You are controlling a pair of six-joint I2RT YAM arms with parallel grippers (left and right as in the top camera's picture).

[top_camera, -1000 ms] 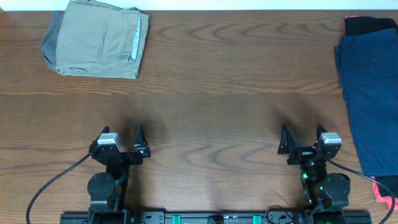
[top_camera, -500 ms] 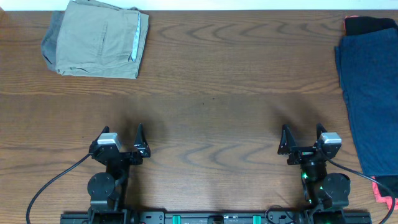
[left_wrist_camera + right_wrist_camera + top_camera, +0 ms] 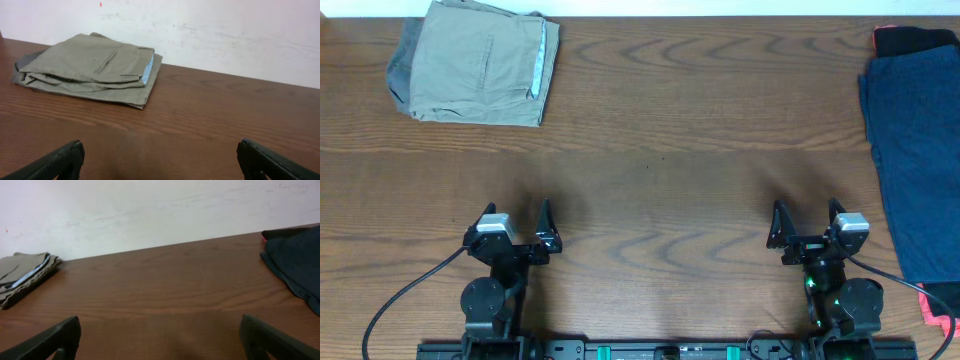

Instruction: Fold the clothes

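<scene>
The dark navy-blue shorts (image 3: 918, 160) lie along the table's right edge, partly cut off by the frame; their far corner shows in the right wrist view (image 3: 295, 260). My left gripper (image 3: 514, 218) rests open and empty near the front left, far from the shorts. My right gripper (image 3: 804, 216) rests open and empty near the front right, a little left of the shorts. In each wrist view only the two spread fingertips show, the left gripper (image 3: 160, 160) and the right gripper (image 3: 160, 337) over bare wood.
Folded tan shorts (image 3: 475, 62) sit at the back left, also in the left wrist view (image 3: 90, 67). A black garment with a red-pink stripe (image 3: 914, 40) lies under the navy shorts, its stripe showing at the front right (image 3: 937, 305). The wooden table (image 3: 660, 150) ends at a white wall.
</scene>
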